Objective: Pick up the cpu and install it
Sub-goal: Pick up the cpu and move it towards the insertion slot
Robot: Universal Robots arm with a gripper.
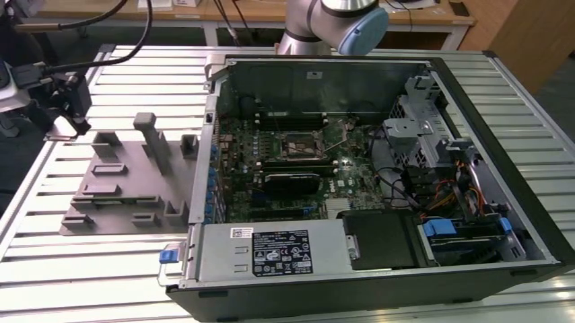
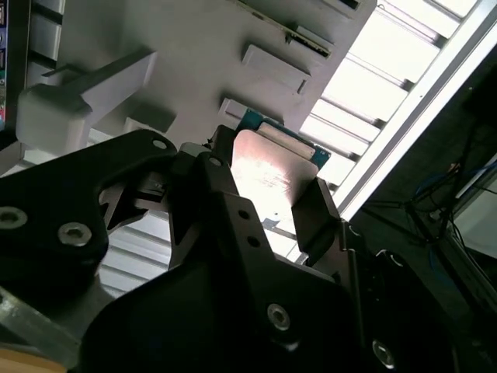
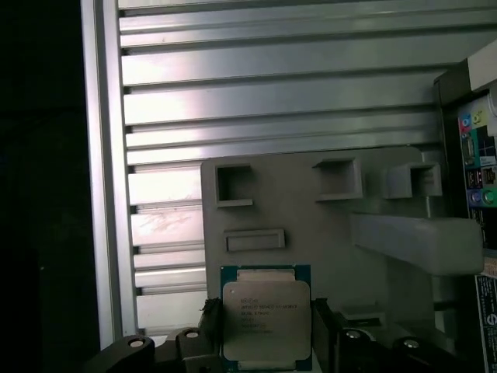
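Note:
My gripper [image 1: 69, 116] hangs at the exterior view's left, over the far left corner of the grey tray [image 1: 108, 202]. It is shut on the cpu [image 3: 266, 315], a small square chip with a pale silver top and a blue-green rim. In both wrist views a black finger [image 3: 208, 320] sits against each side edge of the chip. The second wrist view shows the cpu's shiny face [image 2: 273, 172] between the fingers [image 2: 317, 211], with the tray [image 2: 194, 47] behind it. The black-framed motherboard socket [image 1: 298, 145] lies inside the open computer case, well to the exterior view's right of the gripper.
The open computer case [image 1: 378, 168] takes up the middle and right of the slatted metal table [image 1: 117, 81]. The tray carries raised blocks and posts [image 1: 148, 134]. A power supply [image 1: 274, 252] and a drive cage [image 1: 422, 134] border the motherboard. The arm's base [image 1: 337, 27] stands behind the case.

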